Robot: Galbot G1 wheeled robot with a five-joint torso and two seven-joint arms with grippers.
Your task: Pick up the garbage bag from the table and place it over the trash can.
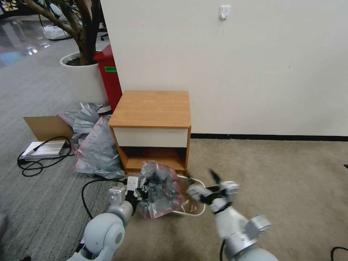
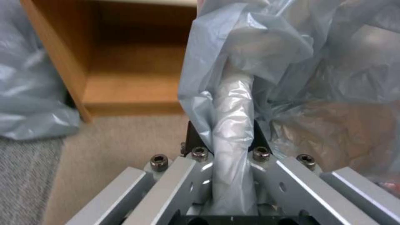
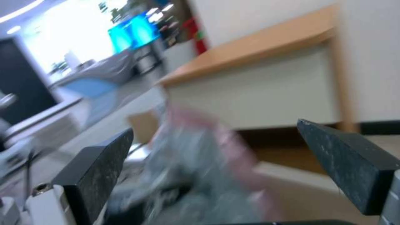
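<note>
Down on the carpet in front of the table [image 1: 150,108], the garbage bag [image 1: 159,188] sits bunched over the left side of the trash can [image 1: 194,208], pink rim partly visible, not spread around the bin's rim. The table top is bare.

Left hand [image 1: 139,194] is pinching a twisted fold of the bag; the left wrist view shows a rope of grey plastic [image 2: 233,125] clamped between pressed-together fingers, running up into the crumpled bulk. Right hand [image 1: 206,188] hangs just beside the bin's right edge with fingers [image 3: 100,168] spread wide, holding nothing; the bag lies ahead of them in the right wrist view, not between them.

Risks from here, as judged:
- Left grip is on a gathered wad, not on a single layer of the rim. Pulling outward likely drags the whole bag instead of opening its mouth.
- Thin film: a hard tug against the bin's rolled rim could tear it or slip it out of the pinch.
- Bin is light and free on carpet; a sideways pull from one hand alone could tip or slide it.
- Right hand could close on both layers, sealing the mouth shut.
- Spare bag heap [image 1: 96,148] lies near the left arm; snag possible.
</note>
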